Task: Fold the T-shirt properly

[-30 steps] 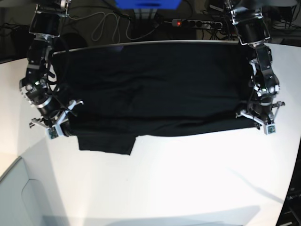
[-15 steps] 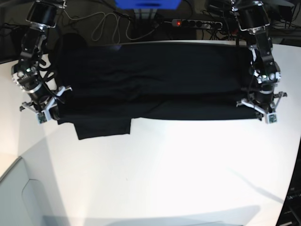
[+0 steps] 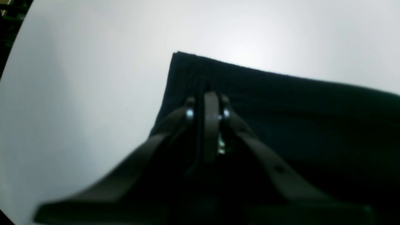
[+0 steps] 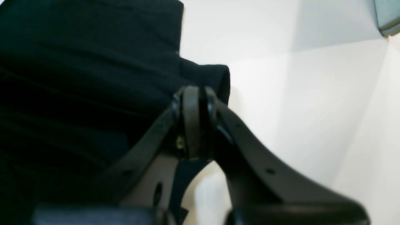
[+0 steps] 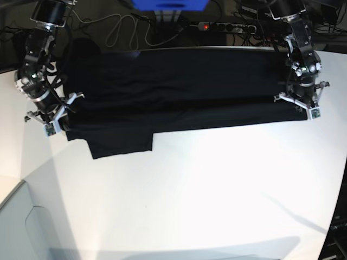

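The black T-shirt (image 5: 173, 92) lies plain side up in a wide folded band across the far part of the white table (image 5: 217, 189). One sleeve (image 5: 122, 142) sticks out at its near left. My left gripper (image 5: 297, 104) is shut on the shirt's near right corner; in the left wrist view its fingers (image 3: 207, 97) pinch the cloth (image 3: 281, 103) just behind the corner. My right gripper (image 5: 54, 122) is shut on the near left corner; in the right wrist view it (image 4: 194, 93) pinches a fold of cloth (image 4: 78, 62). No print shows.
A power strip (image 5: 227, 25), cables (image 5: 116, 30) and a blue object (image 5: 169, 4) lie behind the table's far edge. A pale grey panel (image 5: 21, 227) sits at the near left corner. The near half of the table is bare white.
Both grippers have moved toward the far edge while holding the shirt's near corners. The shirt's near edge has moved back with them and the band is narrower.
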`<state>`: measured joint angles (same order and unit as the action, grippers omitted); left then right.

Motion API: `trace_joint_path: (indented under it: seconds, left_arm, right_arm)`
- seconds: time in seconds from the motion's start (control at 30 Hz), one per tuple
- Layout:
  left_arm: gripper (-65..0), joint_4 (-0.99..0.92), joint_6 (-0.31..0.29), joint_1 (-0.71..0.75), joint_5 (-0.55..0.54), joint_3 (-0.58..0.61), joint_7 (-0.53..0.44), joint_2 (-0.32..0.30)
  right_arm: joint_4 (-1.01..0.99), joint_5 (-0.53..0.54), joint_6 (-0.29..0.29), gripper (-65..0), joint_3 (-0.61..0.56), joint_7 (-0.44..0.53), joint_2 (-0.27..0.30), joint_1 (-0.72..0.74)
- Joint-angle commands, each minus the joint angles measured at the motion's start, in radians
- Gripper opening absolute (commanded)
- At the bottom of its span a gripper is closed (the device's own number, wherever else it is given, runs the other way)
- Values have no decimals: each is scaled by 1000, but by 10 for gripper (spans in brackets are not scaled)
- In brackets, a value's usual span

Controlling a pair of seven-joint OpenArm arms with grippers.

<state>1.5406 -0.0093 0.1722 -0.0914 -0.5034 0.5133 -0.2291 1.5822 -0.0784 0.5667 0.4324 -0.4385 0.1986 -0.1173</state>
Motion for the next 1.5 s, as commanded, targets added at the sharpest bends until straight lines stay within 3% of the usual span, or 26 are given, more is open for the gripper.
trace_joint_path:
  seconds: [0.0,0.13,0.23,1.33,1.4,1.47]
  left_arm:
    - [-501,33,9,0,5,-7,-22,-8]
    - [-344,119,9,7,5,-7,32,-2]
    - [-290,157,9,0,5,-7,64,-2]
    - [-298,-30,9,-133,5,-1,69,-2]
    - [-320,-36,7,-130,5,-1,69,-2]
    - [-400,-36,7,-129,5,-1,69,-2]
  right_arm:
    - [16,7,16,-648,6,22,12,11]
    - [16,7,16,-648,6,20,12,12]
    - [20,7,16,-648,6,20,12,14]
    - [24,7,16,-644,7,17,20,9]
    - [24,7,16,-644,7,17,20,9]
    - [24,6,16,-644,6,17,20,9]
